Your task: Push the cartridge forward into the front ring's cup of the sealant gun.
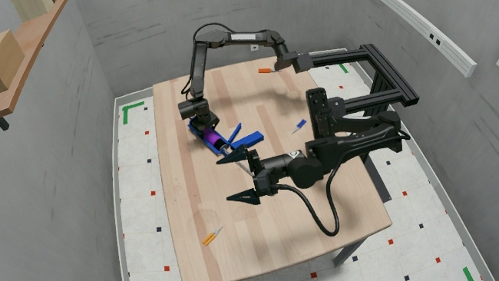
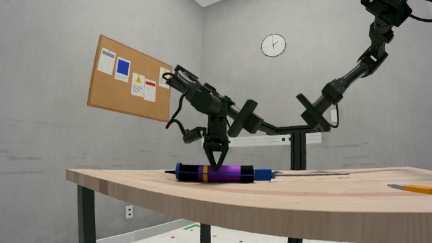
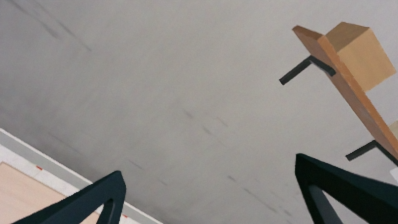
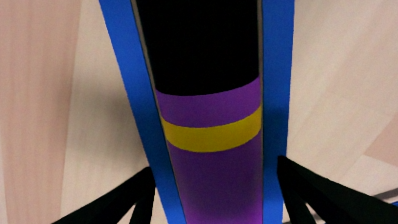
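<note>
The blue sealant gun [image 1: 247,140] [image 2: 262,174] [image 4: 278,75] lies on the table. The purple and black cartridge [image 1: 211,137] [image 2: 229,174] [image 4: 210,110], with a yellow band, lies between its rails. In the exterior view the black nozzle [image 2: 169,172] sticks out past the front ring [image 2: 179,172]; the cartridge's rear end is close to the blue rear block. The plunger rod [image 1: 245,168] [image 2: 312,174] extends backward. My right gripper [image 2: 216,167] [image 4: 213,170] is open, pointing down, its fingertips on either side of the cartridge at rail level or just above. My left gripper [image 1: 223,180] is open and empty, above the rod's side of the table.
An orange-handled tool [image 1: 265,71] lies at the table's far end and a small blue tool [image 1: 302,124] near the arm stand. A yellow-orange-handled tool [image 1: 208,238] [image 2: 417,189] lies at the opposite end. The left wrist view shows mostly wall and a shelf [image 3: 350,90].
</note>
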{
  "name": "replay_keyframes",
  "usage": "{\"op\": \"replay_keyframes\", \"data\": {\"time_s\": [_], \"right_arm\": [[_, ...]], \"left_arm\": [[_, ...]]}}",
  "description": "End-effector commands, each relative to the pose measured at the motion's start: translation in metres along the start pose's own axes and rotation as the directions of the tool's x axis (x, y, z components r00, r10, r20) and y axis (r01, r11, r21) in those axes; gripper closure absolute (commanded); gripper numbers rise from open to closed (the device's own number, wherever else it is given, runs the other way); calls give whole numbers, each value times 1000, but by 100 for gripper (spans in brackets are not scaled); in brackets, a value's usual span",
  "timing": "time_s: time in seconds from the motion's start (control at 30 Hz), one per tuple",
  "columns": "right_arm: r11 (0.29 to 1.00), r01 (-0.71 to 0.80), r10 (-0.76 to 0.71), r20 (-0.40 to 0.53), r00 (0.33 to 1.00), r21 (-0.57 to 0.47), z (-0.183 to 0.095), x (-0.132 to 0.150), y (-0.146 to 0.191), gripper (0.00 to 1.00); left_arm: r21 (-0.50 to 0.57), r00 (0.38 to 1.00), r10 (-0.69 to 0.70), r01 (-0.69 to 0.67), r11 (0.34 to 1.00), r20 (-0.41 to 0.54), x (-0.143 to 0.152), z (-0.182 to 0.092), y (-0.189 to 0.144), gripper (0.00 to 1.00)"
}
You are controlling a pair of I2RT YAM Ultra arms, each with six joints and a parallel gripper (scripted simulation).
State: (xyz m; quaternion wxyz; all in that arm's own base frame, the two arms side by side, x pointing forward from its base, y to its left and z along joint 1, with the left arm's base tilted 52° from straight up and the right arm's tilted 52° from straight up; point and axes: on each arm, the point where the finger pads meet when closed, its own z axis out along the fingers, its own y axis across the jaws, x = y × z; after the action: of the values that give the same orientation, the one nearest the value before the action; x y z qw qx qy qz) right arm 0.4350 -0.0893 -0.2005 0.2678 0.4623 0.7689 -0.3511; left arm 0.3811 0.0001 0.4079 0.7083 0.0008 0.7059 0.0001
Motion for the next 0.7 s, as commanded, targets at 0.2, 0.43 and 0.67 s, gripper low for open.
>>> {"op": "replay_keyframes", "data": {"time_s": [0.2, 0.43, 0.67], "right_arm": [[1000, 1, 0, 24, 1000, -26, -6, -4, 10, 27], [1000, 3, -2, 25, 1000, -26, -4, -3, 11, 27], [1000, -9, 10, 24, 1000, -26, -1, -7, 12, 27]], "left_arm": [[30, 1000, 14, -15, 999, 11, -10, 2, -8, 0], [30, 1000, 14, -15, 999, 11, -10, 2, -8, 0], [30, 1000, 14, -15, 999, 11, -10, 2, -8, 0]]}}
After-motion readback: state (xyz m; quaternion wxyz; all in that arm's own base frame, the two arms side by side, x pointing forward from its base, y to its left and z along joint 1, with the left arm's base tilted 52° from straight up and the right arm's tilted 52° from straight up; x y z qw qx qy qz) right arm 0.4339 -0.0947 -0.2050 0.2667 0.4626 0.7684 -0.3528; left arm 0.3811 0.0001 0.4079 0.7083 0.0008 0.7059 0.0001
